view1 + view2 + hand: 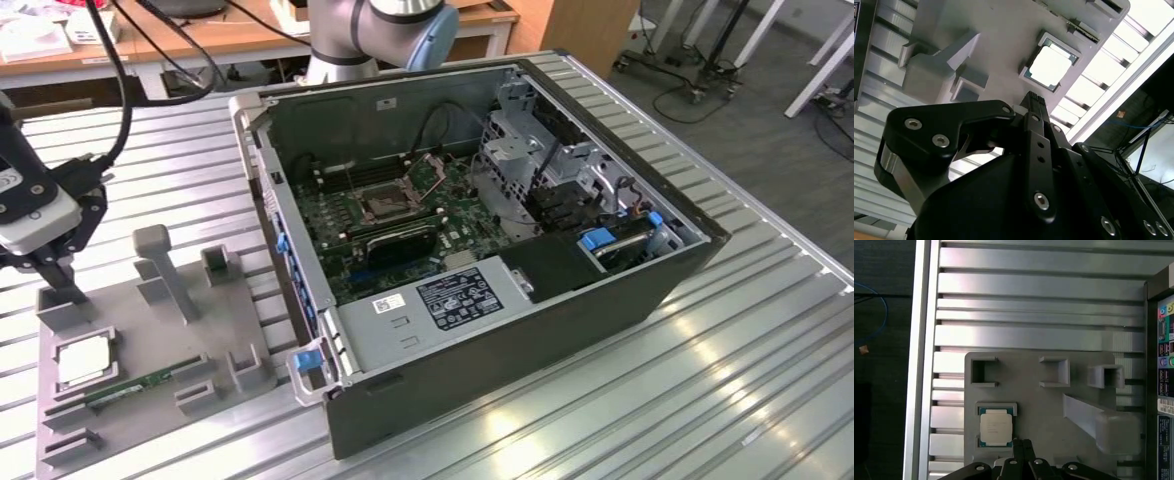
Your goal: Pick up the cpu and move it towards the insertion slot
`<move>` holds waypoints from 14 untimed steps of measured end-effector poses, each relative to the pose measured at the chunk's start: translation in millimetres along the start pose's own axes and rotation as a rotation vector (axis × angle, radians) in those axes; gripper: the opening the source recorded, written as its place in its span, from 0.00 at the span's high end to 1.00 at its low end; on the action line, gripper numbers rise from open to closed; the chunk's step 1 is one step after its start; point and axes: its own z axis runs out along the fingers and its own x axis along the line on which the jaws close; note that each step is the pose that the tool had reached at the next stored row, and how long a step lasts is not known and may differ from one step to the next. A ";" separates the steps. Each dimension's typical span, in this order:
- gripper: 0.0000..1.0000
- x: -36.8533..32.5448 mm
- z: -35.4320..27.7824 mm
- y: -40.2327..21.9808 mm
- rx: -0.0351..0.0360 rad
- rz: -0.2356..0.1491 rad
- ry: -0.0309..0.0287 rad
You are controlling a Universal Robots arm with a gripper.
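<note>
The cpu (83, 360) is a flat square chip with a silvery top. It lies in a shallow pocket of a grey fixture plate (134, 335) at the exterior view's left. My gripper (64, 290) hangs above the plate just beyond the chip, its fingers shut with nothing between them. In both wrist views the cpu (1050, 67) (996, 426) sits a short way ahead of the gripper (1033, 96) (1021, 442), apart from it. The insertion slot (387, 205), a silver-framed square socket, sits on the green board inside the open computer case (400, 340).
A green memory stick (134, 388) lies in the fixture beside the cpu. Grey posts and brackets (160, 270) rise from the plate near the gripper. The case walls stand between the fixture and the socket. Black cables (127, 90) hang over the ribbed metal table (641, 400).
</note>
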 end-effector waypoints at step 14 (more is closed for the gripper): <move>0.89 10.3 8.2 -0.1 0.0000 0.000 0.0000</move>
